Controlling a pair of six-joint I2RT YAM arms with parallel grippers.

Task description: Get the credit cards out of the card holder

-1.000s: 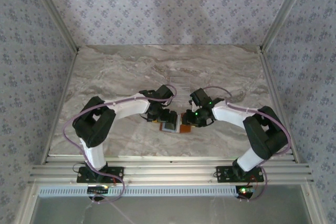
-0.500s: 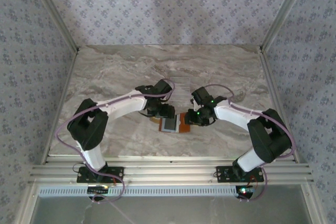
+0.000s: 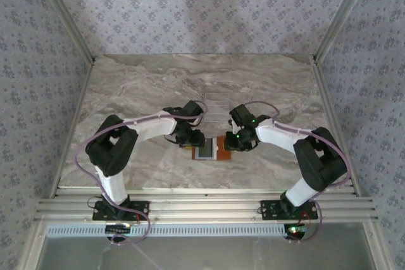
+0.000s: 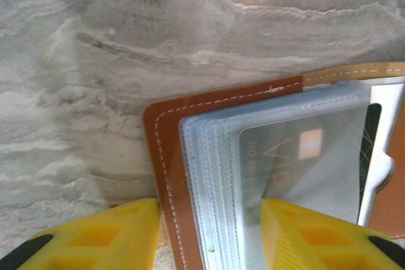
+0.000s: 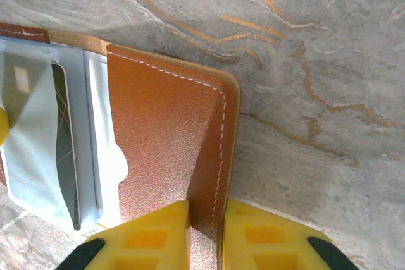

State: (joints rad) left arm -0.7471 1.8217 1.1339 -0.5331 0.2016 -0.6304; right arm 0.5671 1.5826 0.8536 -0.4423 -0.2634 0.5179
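Observation:
The card holder (image 3: pixel 210 152) lies open on the marble, tan-brown leather with clear sleeves inside. A dark credit card (image 4: pixel 304 162) sits in the top sleeve, looking pale through the plastic, and its bare edge sticks out. My left gripper (image 4: pixel 210 219) straddles the holder's left leather edge (image 4: pixel 166 175) and the sleeve stack. Its jaws stand apart: the right finger (image 4: pixel 310 235) is on the top sleeve, and a sliver of marble shows beside the left one. My right gripper (image 5: pixel 205 219) is part open around the raised stitched edge of the right flap (image 5: pixel 212 156). From above, the left gripper (image 3: pixel 192 137) and right gripper (image 3: pixel 234 143) flank the holder.
A clear plastic tray (image 3: pixel 216 102) lies faintly visible on the marble table (image 3: pixel 139 86) just behind the grippers. Metal posts and patterned walls close in the table's left, right and far sides. The arm bases stand on the rail at the near edge.
The left gripper barely moved and its jaws narrowed. The right jaws narrowed around the right flap's edge.

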